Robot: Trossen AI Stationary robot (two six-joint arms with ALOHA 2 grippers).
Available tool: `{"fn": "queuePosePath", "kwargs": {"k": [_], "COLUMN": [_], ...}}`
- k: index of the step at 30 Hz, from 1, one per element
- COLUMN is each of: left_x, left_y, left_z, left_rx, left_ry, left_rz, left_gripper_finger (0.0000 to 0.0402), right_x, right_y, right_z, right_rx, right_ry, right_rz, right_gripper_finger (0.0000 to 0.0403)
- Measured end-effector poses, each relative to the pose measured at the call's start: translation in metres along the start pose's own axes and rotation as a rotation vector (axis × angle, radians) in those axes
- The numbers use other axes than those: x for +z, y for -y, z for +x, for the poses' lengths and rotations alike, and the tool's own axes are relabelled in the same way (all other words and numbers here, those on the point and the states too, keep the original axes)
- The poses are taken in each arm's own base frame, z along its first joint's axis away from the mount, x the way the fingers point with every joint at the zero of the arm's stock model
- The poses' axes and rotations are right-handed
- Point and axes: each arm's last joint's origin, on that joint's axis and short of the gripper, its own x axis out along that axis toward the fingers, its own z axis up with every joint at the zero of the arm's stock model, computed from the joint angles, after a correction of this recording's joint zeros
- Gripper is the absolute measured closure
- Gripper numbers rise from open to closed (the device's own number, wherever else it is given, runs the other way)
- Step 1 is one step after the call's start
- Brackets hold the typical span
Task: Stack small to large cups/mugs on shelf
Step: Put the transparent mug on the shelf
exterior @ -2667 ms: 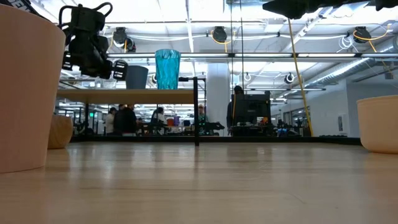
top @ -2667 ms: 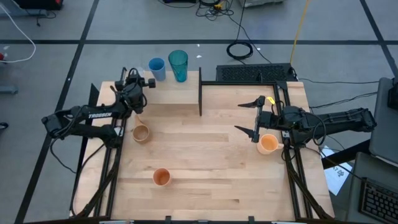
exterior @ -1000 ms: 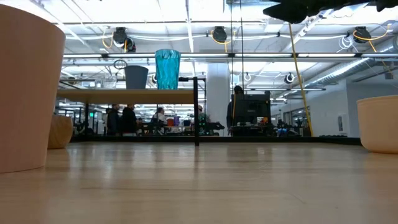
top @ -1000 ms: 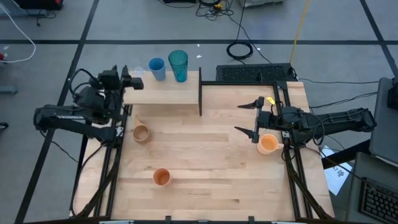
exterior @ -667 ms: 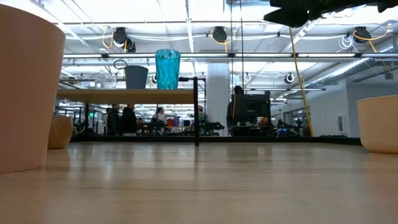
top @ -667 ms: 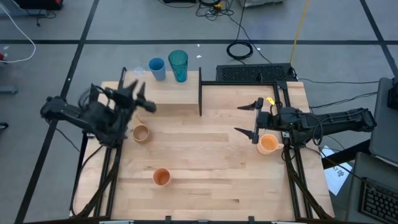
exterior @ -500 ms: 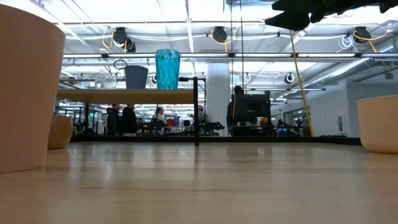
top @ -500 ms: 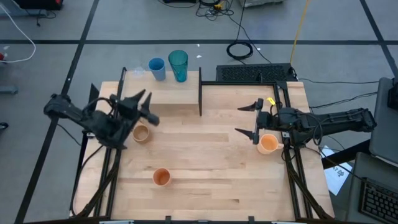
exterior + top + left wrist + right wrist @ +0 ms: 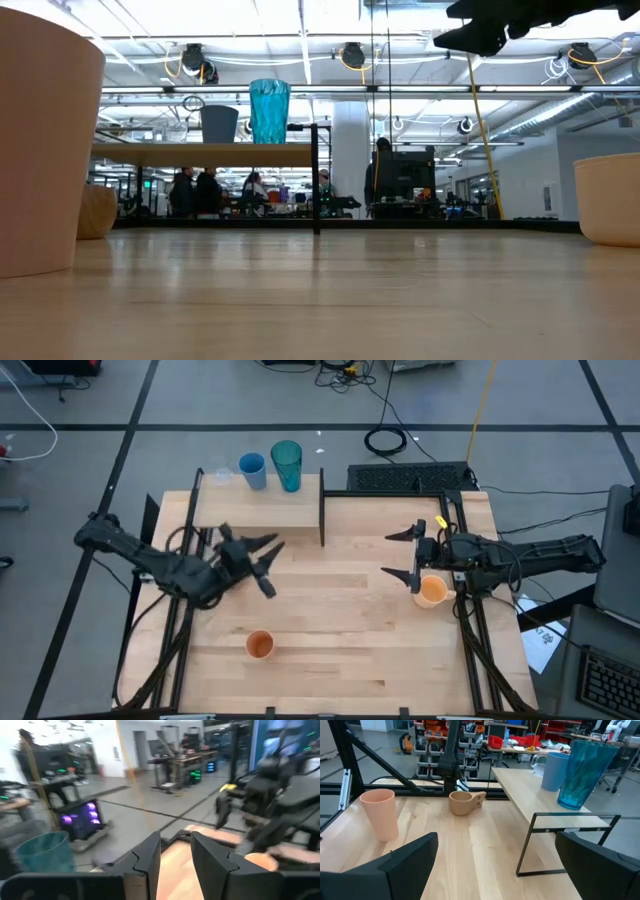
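Observation:
The teal tumbler (image 9: 286,465) and the blue cup (image 9: 252,470) stand upright on the shelf (image 9: 270,510) at the far left. The tan handled mug (image 9: 465,801) stands on the table near the shelf; in the high view my left arm hides it. The orange cup (image 9: 260,645) stands near the front edge. The peach-orange mug (image 9: 431,591) stands at the right, under my right wrist. My left gripper (image 9: 268,566) is mostly closed and empty above the table's middle left. My right gripper (image 9: 402,555) is open and empty, beside the peach-orange mug.
The shelf's black upright frame (image 9: 322,510) stands at its right end, between the two arms. A black keyboard (image 9: 410,478) lies behind the table's far edge. Bare tabletop (image 9: 340,630) stretches between the orange cup and the peach-orange mug.
My left gripper has swung from the shelf's left end toward the table's near edge and right, over the tan mug, and now points toward the right arm. The cups have not moved.

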Motion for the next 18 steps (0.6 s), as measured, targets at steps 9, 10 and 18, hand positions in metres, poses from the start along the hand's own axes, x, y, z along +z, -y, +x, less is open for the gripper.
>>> {"fn": "queuePosePath", "kwargs": {"k": [9, 10, 18], "left_x": [0.063, 0.069, 0.089], "left_y": [-0.068, -0.077, -0.158], "left_z": [0.039, 0.040, 0.049], "left_rx": [0.005, 0.026, 0.231], "left_ry": [-0.372, -0.407, -0.634], "left_rz": [0.059, 0.073, -0.029], "left_gripper_finger": [0.0291, 0.0291, 0.0264], "right_x": [-0.003, -0.004, -0.006], "right_y": [-0.007, -0.007, -0.007], "right_z": [-0.005, -0.006, -0.006], "right_rx": [0.050, 0.053, 0.054], "right_ry": [-0.037, -0.044, -0.060], "right_rz": [0.002, 0.000, -0.018], "right_gripper_finger": [0.0009, 0.0009, 0.0009]}}
